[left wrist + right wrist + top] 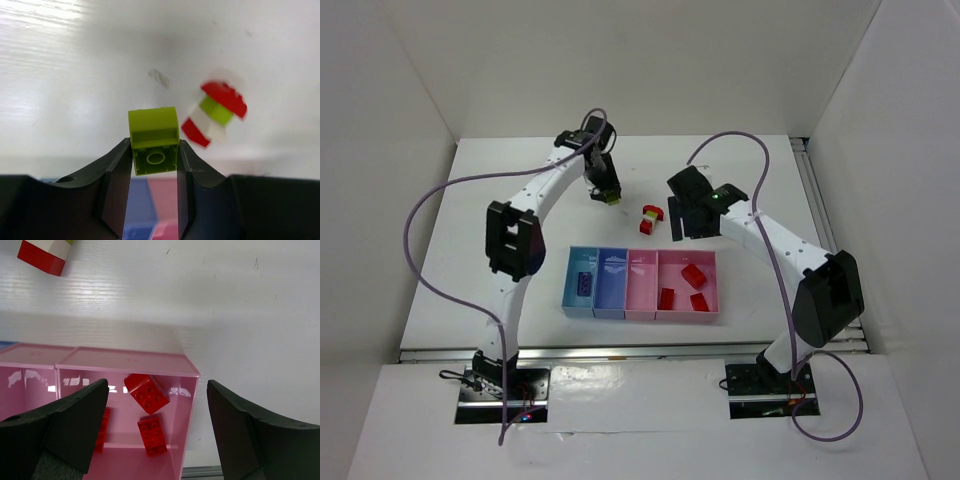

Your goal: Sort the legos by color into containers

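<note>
My left gripper is shut on a yellow-green lego, held at the tips well above the white table. Right of it lies a small stack of legos: red, yellow-green and pale pieces stuck together. The four containers stand in a row: light blue with a dark blue lego, darker blue, pink and wider pink holding three red legos. My right gripper hangs open and empty above the wider pink container's far edge.
White walls enclose the table on three sides. A metal rail runs along the near edge in front of the arm bases. Purple cables loop off both arms.
</note>
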Controlling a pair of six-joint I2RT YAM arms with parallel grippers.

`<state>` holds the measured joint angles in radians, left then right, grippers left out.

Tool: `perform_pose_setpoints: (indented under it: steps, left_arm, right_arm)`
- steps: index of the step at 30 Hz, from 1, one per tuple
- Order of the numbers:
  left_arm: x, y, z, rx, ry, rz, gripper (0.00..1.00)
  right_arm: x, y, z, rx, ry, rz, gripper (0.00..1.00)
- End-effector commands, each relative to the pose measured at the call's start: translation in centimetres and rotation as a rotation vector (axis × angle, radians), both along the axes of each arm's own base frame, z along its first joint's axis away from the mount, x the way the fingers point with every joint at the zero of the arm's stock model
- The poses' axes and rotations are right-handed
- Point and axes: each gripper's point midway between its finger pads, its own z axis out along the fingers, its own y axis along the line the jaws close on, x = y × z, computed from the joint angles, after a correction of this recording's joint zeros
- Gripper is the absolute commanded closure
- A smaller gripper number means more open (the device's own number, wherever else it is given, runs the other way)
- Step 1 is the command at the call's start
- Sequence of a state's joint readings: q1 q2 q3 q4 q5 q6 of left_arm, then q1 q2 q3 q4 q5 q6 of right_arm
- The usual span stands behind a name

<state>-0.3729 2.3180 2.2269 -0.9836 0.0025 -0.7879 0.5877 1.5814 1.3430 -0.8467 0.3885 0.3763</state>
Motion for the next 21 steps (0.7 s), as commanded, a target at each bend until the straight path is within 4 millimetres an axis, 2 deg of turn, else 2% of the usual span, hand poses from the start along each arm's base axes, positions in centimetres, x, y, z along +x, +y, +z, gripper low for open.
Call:
perform_pose_setpoints:
  steps: [1,2,3,4,5,6,7,8,10,11,13,16,21]
  left_arm:
    - [-4.3,-0.5,6.7,0.036,-0.091,-0.205,1.0]
    - [-6.0,0.1,5.1,0.098,-0.053,-0.241,1.0]
    - [-7.4,0.3,6.4,0.117,-0.078,-0.265,1.0]
    - [-9.8,-0.2,4.8,0.157,-0.031,-0.312,1.0]
    - [-10.9,-0.5,4.6,0.172,-0.031,-0.33,1.0]
    - [-12.0,-0.7,5.7,0.169,-0.067,-0.346,1.0]
    - [-13.7,-1.9,5.6,0.168,-0.07,-0.392,1.0]
    - [-15.4,-2.0,4.2,0.167,-0.034,-0.411,1.0]
    - [-16.8,-2.9,4.3,0.137,-0.046,-0.424,1.0]
    - [-18.4,-3.0,3.7,0.126,-0.023,-0.437,1.0]
    - [-19.5,-3.3,3.0,0.158,-0.036,-0.449,1.0]
    - [-20.4,-2.0,1.8,0.213,-0.015,-0.406,1.0]
    - [-20.9,-1.6,0.8,0.207,-0.008,-0.385,1.0]
  right_arm:
    - [1.9,1.5,2.3,0.104,-0.075,-0.011,0.13]
    - [1.8,1.5,2.6,0.116,-0.083,-0.019,0.13]
    - [1.8,1.2,2.3,0.122,-0.072,-0.034,0.13]
    - [1.9,0.9,2.6,0.133,-0.082,-0.05,0.13]
    - [1.9,0.8,2.6,0.133,-0.082,-0.05,0.13]
    - [1.8,0.4,2.2,0.126,-0.073,-0.061,0.13]
    - [1.8,-0.2,2.3,0.135,-0.078,-0.082,0.13]
    - [1.7,-0.2,2.9,0.143,-0.09,-0.082,0.13]
    - [1.3,-0.6,2.7,0.152,-0.083,-0.094,0.13]
    - [1.4,-1.0,3.0,0.157,-0.092,-0.102,0.13]
    - [1.2,-0.8,3.4,0.181,-0.105,-0.103,0.13]
    - [1.0,-0.9,3.7,0.188,-0.107,-0.11,0.13]
    - [0.6,-1.1,3.3,0.183,-0.099,-0.111,0.12]
